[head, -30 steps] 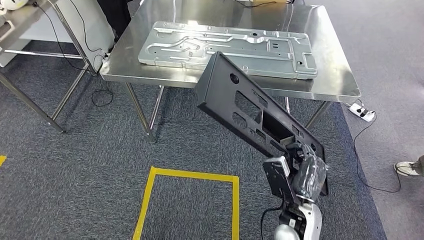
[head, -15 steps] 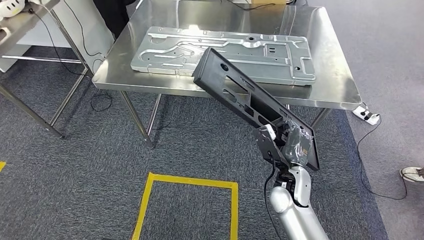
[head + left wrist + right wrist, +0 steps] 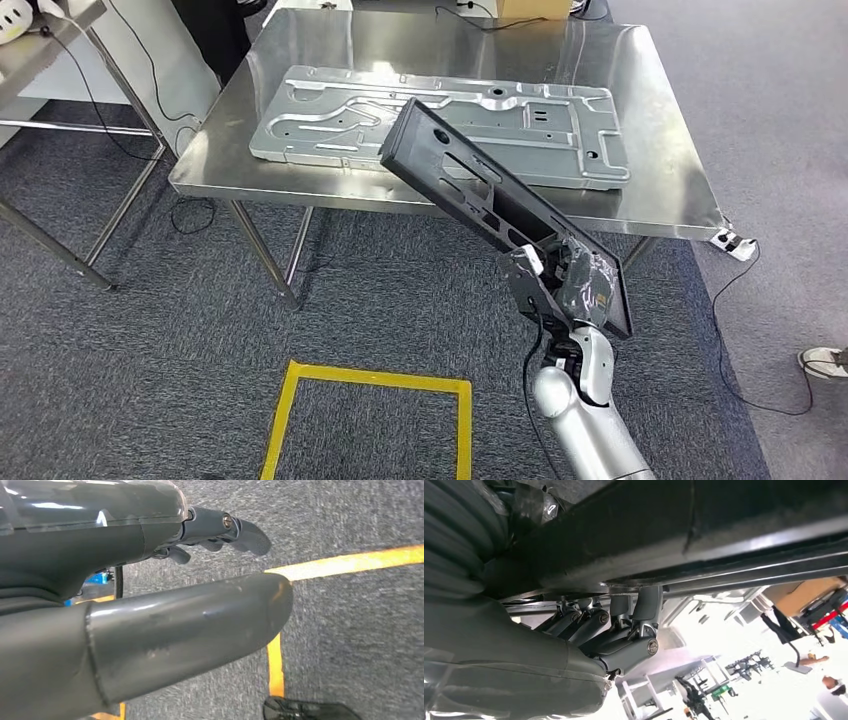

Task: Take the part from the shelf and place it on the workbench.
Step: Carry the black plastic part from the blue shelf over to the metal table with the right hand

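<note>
1. At the far left of the head view, a second metal table (image 3: 40,40) stands beside the carpet, with black cables trailing under it.
2. On the grey carpet near the bottom, a yellow tape square (image 3: 370,420) marks the floor.
3. The left robot hand (image 3: 150,595) hangs over the carpet and the yellow tape line in the left wrist view; its fingers (image 3: 240,530) stretch out apart from the thick thumb, with nothing in them.
4. The steel desk (image 3: 660,190) fills the upper middle, and a large stamped silver metal panel (image 3: 440,125) lies flat on it.
5. The black part (image 3: 480,195), a long flat frame with cut-out slots, slants from the lower right up to the left; its upper end overlaps the near edge of the desk and the silver panel in the head view, and whether it touches them cannot be told.
6. The right robot hand (image 3: 565,285) grips the lower end of the part, in front of the desk; in the right wrist view its fingers (image 3: 594,625) curl up against the part's dark underside.
7. At the right edge, a white power strip (image 3: 738,245) lies on the floor, and a person's shoe (image 3: 825,360) shows farther down.
</note>
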### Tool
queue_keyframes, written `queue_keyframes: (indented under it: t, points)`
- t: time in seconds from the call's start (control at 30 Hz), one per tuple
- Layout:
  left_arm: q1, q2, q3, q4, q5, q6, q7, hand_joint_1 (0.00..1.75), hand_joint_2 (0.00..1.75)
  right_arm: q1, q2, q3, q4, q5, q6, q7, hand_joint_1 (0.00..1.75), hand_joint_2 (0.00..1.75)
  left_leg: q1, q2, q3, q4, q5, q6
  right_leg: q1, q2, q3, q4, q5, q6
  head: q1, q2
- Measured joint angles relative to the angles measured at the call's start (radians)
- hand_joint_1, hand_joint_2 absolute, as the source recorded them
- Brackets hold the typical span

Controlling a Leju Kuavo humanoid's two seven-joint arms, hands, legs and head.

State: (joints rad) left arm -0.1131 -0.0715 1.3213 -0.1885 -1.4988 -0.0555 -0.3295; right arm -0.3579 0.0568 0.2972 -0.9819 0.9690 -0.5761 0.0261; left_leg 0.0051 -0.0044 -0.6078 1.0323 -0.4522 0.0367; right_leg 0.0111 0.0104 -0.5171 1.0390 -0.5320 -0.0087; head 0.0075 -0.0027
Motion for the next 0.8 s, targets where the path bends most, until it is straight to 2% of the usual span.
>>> queue_keyframes:
  t: [0.07,0.1,0.17,0.2,0.23,0.27,0.3,0.33,0.37,0.43,0.47,0.5,0.57,0.6,0.7,0.73,0.77,0.8]
  points:
    - [0.001,0.0,0.0,0.0,0.0,0.0,0.0,0.0,0.0,-0.005,0.0,0.0,0.001,-0.004,-0.001,-0.004,1.75,1.75,0.006,-0.001,0.02,-0.014,-0.003,0.008,-0.002,-0.002,-0.023,0.053,-0.02,0.011,0.001,0.0]
    - [0.001,-0.001,-0.001,0.0,0.0,0.0,0.0,0.0,0.0,-0.007,0.0,0.0,0.002,-0.012,-0.001,-0.01,1.75,1.75,0.007,-0.001,0.027,-0.018,-0.007,0.011,-0.007,-0.003,-0.053,0.103,-0.041,0.017,0.001,0.0]
    - [0.0,-0.001,-0.001,0.0,0.003,0.0,0.001,0.0,0.0,-0.009,0.001,0.001,0.005,-0.037,0.0,-0.028,1.75,1.75,0.008,-0.001,0.039,-0.019,-0.017,0.014,-0.016,-0.004,-0.133,0.219,-0.081,0.029,0.001,0.0]
    - [0.001,-0.001,-0.001,0.0,0.004,0.0,0.002,0.0,0.0,-0.008,0.004,0.002,0.006,-0.051,0.004,-0.038,1.75,1.75,0.009,-0.002,0.046,-0.019,-0.023,0.013,-0.021,-0.005,-0.166,0.252,-0.082,0.034,0.001,0.0]
    - [0.003,-0.001,-0.001,0.0,0.006,0.0,0.003,0.0,0.0,-0.009,0.008,0.005,0.006,-0.062,0.014,-0.046,1.75,1.75,0.009,-0.005,0.056,-0.018,-0.03,0.01,-0.024,-0.005,-0.182,0.252,-0.061,0.037,0.001,0.0]
    - [0.004,-0.001,-0.001,0.0,0.007,0.0,0.005,0.0,0.0,-0.01,0.015,0.01,0.006,-0.071,0.027,-0.051,1.75,1.75,0.01,-0.008,0.066,-0.018,-0.038,0.006,-0.027,-0.005,-0.18,0.214,-0.02,0.039,0.001,0.0]
    - [0.005,-0.001,-0.001,0.0,0.008,-0.001,0.007,0.0,0.0,-0.013,0.021,0.018,0.006,-0.077,0.042,-0.052,1.75,1.75,0.012,-0.011,0.078,-0.018,-0.046,0.001,-0.03,-0.001,-0.163,0.148,0.034,0.04,0.001,0.0]
    - [0.005,-0.001,-0.001,0.0,0.009,-0.001,0.008,0.0,0.0,-0.017,0.027,0.029,0.006,-0.08,0.057,-0.05,1.75,1.75,0.013,-0.015,0.088,-0.02,-0.053,-0.005,-0.03,0.008,-0.143,0.088,0.071,0.038,0.001,0.0]
    - [0.003,-0.001,-0.001,0.0,0.009,-0.001,0.009,0.0,0.0,-0.021,0.031,0.042,0.006,-0.08,0.068,-0.045,1.75,1.75,0.015,-0.019,0.093,-0.022,-0.057,-0.011,-0.027,0.017,-0.127,0.04,0.083,0.034,0.001,0.0]
    - [-0.003,-0.001,-0.001,0.0,0.009,-0.003,0.009,0.0,0.0,-0.028,0.036,0.068,0.005,-0.081,0.082,-0.029,1.75,1.75,0.018,-0.027,0.096,-0.022,-0.06,-0.024,-0.02,0.029,-0.115,0.007,0.078,0.019,0.002,0.0]
    - [-0.004,-0.002,-0.002,0.0,0.009,-0.004,0.009,0.0,0.0,-0.031,0.038,0.079,0.004,-0.081,0.085,-0.019,1.75,1.75,0.019,-0.031,0.098,-0.018,-0.059,-0.031,-0.017,0.026,-0.111,-0.001,0.074,0.009,0.002,0.0]
    - [-0.003,-0.003,-0.002,0.0,0.009,-0.005,0.009,0.0,0.0,-0.034,0.041,0.089,0.003,-0.082,0.086,-0.01,1.75,1.75,0.02,-0.032,0.1,-0.012,-0.061,-0.037,-0.018,0.022,-0.102,-0.005,0.082,-0.001,0.001,0.0]
    - [-0.001,-0.004,-0.003,0.0,0.006,-0.006,0.007,0.0,0.0,-0.048,0.046,0.107,0.002,-0.07,0.08,0.011,1.75,1.75,0.021,-0.022,0.088,0.027,-0.078,-0.042,-0.02,0.012,-0.083,-0.014,0.078,-0.016,0.001,0.0]
    - [-0.003,-0.004,-0.005,0.0,0.003,-0.007,0.007,0.0,0.0,-0.063,0.049,0.117,0.002,-0.055,0.076,0.026,1.75,1.75,0.021,-0.016,0.062,0.072,-0.099,-0.042,-0.021,0.008,-0.076,-0.016,0.077,-0.021,0.001,0.0]
    - [-0.011,-0.005,-0.018,0.0,-0.006,-0.011,0.009,0.0,0.0,-0.114,0.052,0.143,0.005,-0.005,0.08,0.065,1.75,1.75,0.02,-0.007,-0.055,0.243,-0.162,-0.044,-0.016,0.004,-0.066,-0.017,0.066,-0.029,0.0,0.0]
    - [-0.011,-0.006,-0.022,0.0,-0.007,-0.013,0.01,0.0,0.0,-0.125,0.052,0.149,0.006,0.001,0.085,0.072,1.75,1.75,0.02,-0.005,-0.079,0.264,-0.161,-0.046,-0.015,0.003,-0.06,-0.017,0.06,-0.029,0.0,0.0]
    - [-0.011,-0.006,-0.025,0.0,-0.008,-0.014,0.011,0.0,0.0,-0.135,0.054,0.154,0.009,0.004,0.092,0.078,1.75,1.75,0.02,-0.004,-0.087,0.25,-0.14,-0.046,-0.014,0.003,-0.051,-0.016,0.053,-0.028,0.0,0.0]
    - [-0.011,-0.006,-0.026,0.0,-0.009,-0.017,0.012,0.0,0.0,-0.145,0.056,0.16,0.013,0.009,0.101,0.083,1.75,1.75,0.02,-0.003,-0.079,0.201,-0.096,-0.044,-0.014,0.003,-0.04,-0.016,0.045,-0.027,0.0,0.0]
